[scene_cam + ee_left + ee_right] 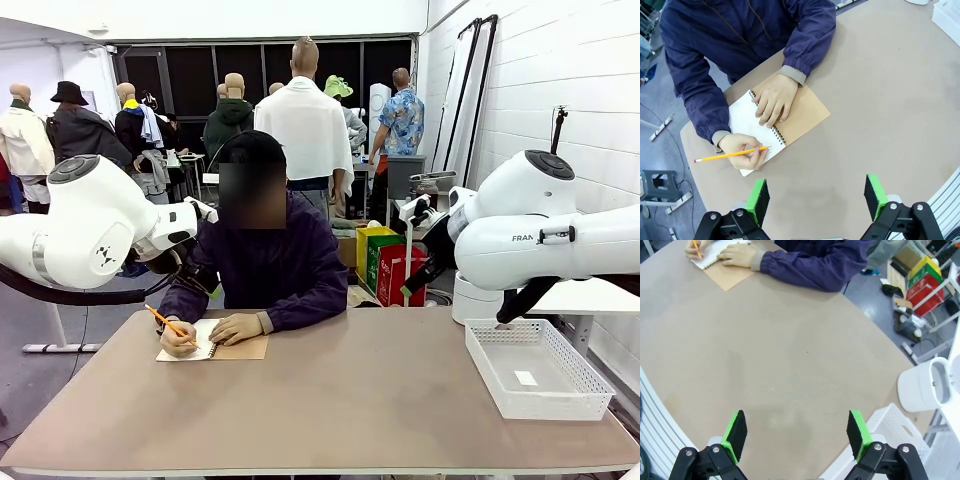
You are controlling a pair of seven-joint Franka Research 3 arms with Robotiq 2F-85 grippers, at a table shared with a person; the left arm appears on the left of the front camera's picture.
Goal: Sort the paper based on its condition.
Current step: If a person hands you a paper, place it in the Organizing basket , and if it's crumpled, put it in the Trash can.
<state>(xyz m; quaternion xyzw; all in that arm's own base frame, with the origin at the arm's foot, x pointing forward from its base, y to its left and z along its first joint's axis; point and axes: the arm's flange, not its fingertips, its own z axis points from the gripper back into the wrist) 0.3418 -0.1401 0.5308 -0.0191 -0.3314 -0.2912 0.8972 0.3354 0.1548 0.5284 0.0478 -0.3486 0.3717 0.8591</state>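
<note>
The loose paper is out of view. A person at the far side of the table writes with a yellow pencil (730, 154) on the white page (742, 117) of a spiral notebook (805, 112) with a brown cover. Their other hand (772, 97) rests flat on the binding. My left gripper (816, 197) hovers open above the bare table, on the near side of the notebook, with nothing between its green pads. My right gripper (797, 432) also stands open and holds nothing, high over the table's right part, far from the notebook (727, 275).
A white mesh basket (500, 385) sits at the table's right edge with a small white scrap on its floor. The brown table (350, 400) is bare through the middle. Coloured boxes (385, 265) stand on the floor behind, and a white bin stands on the table's far right corner.
</note>
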